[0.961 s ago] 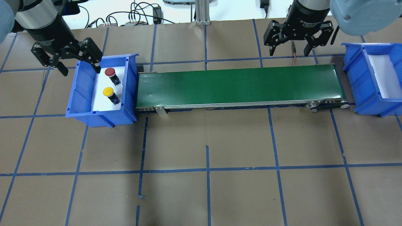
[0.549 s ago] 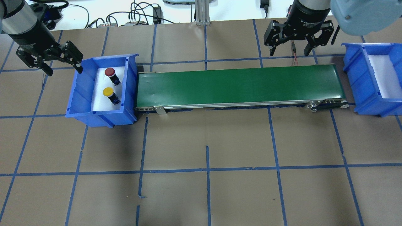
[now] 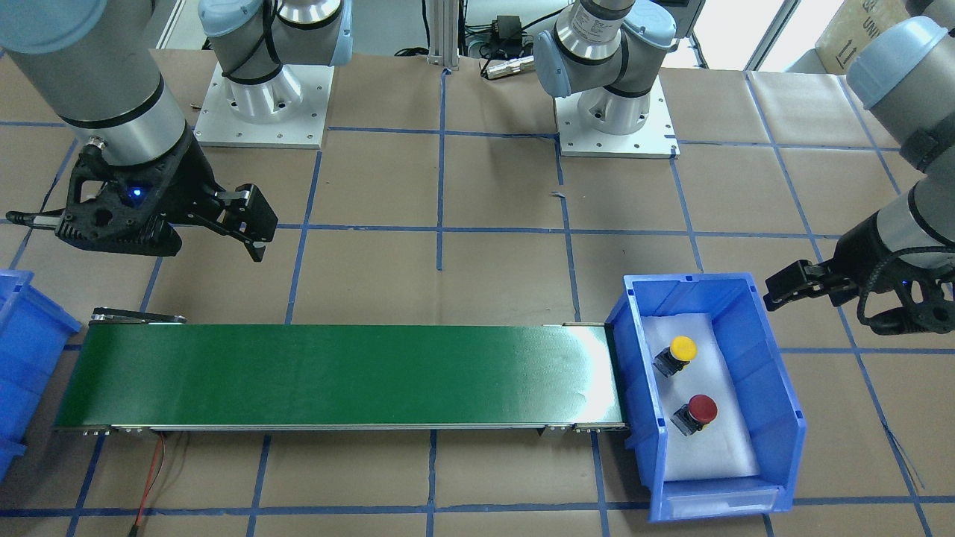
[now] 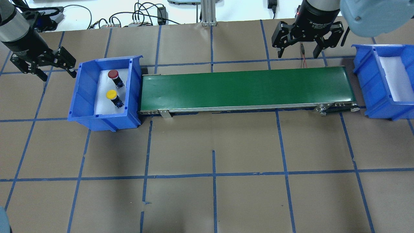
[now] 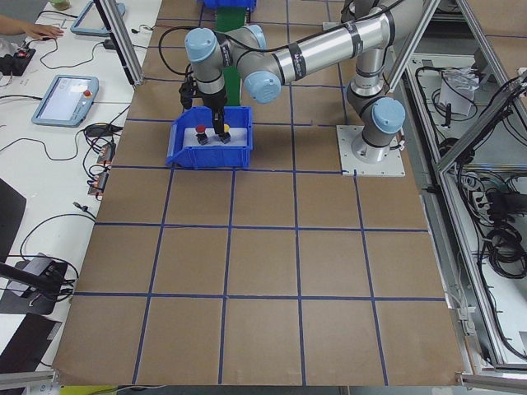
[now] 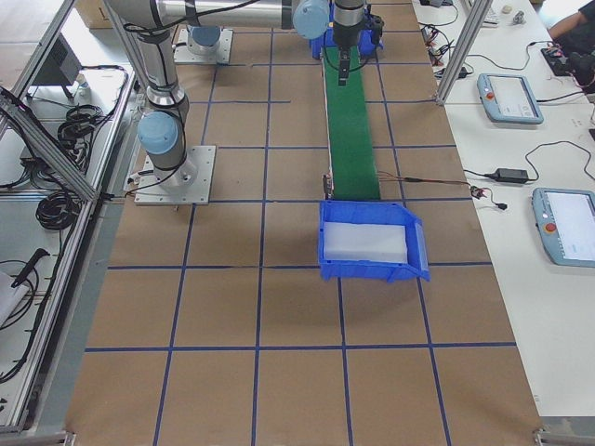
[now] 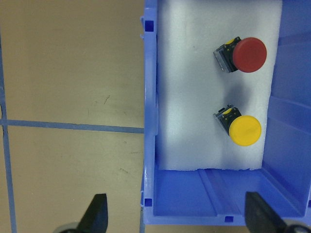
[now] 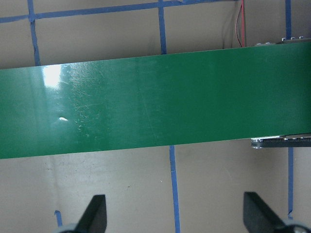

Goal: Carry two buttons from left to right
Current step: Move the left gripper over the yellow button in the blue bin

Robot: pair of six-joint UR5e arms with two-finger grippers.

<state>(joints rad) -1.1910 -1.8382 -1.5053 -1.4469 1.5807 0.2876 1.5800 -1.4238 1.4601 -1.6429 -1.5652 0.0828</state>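
Note:
The red button (image 4: 113, 74) and the yellow button (image 4: 111, 94) lie on white foam in the left blue bin (image 4: 82, 97). Both also show in the front view, red (image 3: 702, 408) and yellow (image 3: 683, 347), and in the left wrist view, red (image 7: 249, 54) and yellow (image 7: 245, 130). My left gripper (image 4: 58, 75) is open and empty. It hangs just outside the bin's far left corner, with its jaws either side of the bin's wall (image 7: 204, 204) in the wrist view. My right gripper (image 4: 298, 54) is open and empty behind the belt's right end.
A green conveyor belt (image 4: 245, 89) runs from the left bin to a second blue bin (image 4: 372, 87) with a white foam floor at the right. Cables and boxes lie past the table's far edge. A red wire (image 4: 304, 60) lies behind the belt.
My left gripper has moved left and back, from over the left bin's far corner to outside its left wall. It stays open. The buttons and the right gripper have not moved.

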